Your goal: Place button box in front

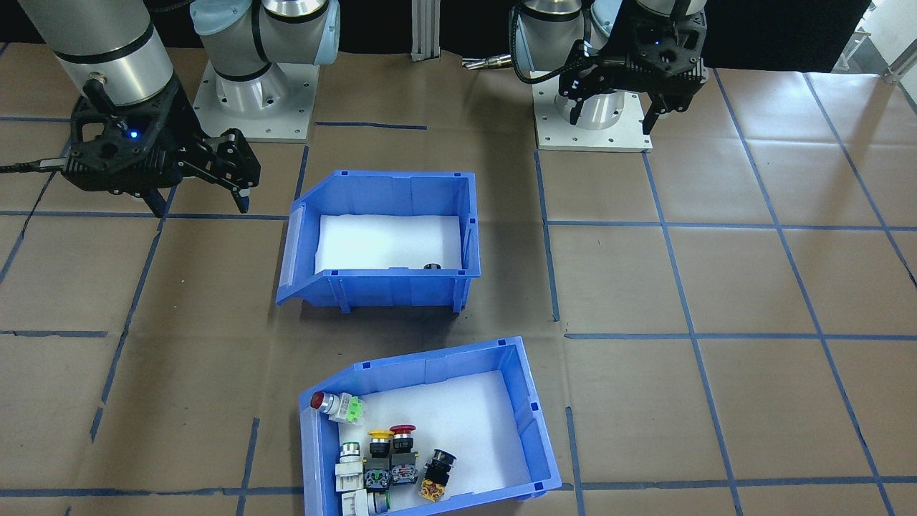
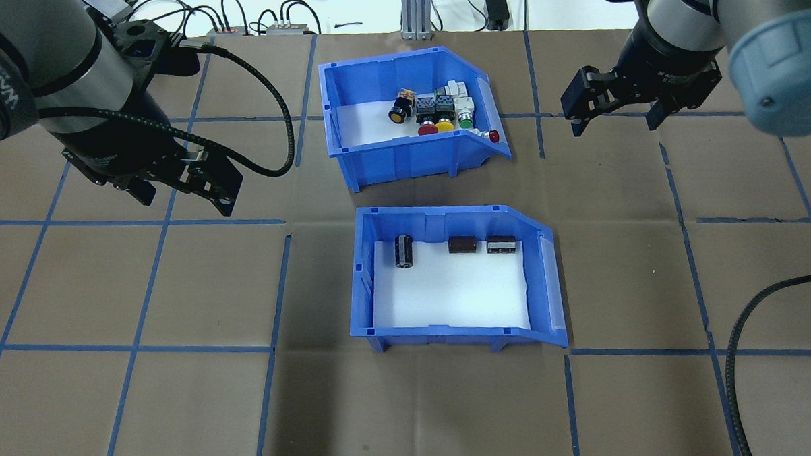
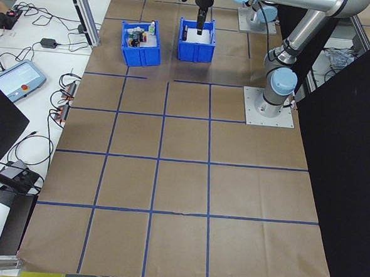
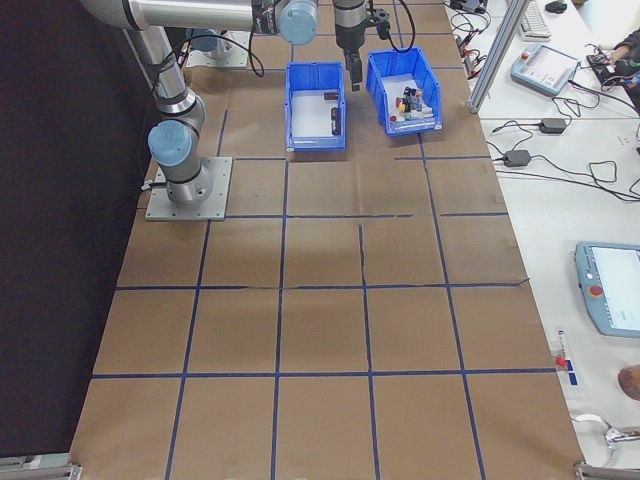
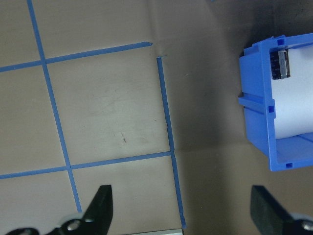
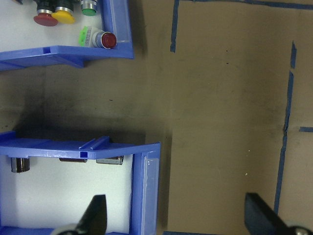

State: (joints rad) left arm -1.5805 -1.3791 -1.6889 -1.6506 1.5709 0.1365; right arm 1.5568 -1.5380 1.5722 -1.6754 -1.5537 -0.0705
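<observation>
Nearest the robot, in the overhead view, sits the capacitor bin (image 2: 454, 277), its dark cylinders lying along the back wall on a white liner; just beyond it, apart by a narrow strip of paper, is the button box (image 2: 409, 130), slightly skewed, its switches (image 2: 436, 111) bunched toward the sloped-lip end. That box looks like rigid moulded plastic, light for its bulk, but the loose switches would likely slide and shift the load if it tilts, so a level carry or a flat drag seems wise. The straight upright side walls or the back rim look like the best places to pinch; the sloped lip would probably slip. The left tool (image 2: 177, 186) hangs released, jaws spread, over bare paper to the left of the bins, and the right tool (image 2: 612, 117) is likewise spread wide, hovering off the button box's lip end. The table (image 2: 137, 380) is covered in brown paper gridded with blue tape, smooth enough for sliding. Farther off, cables and power bricks (image 2: 497, 5) line the white far edge.
</observation>
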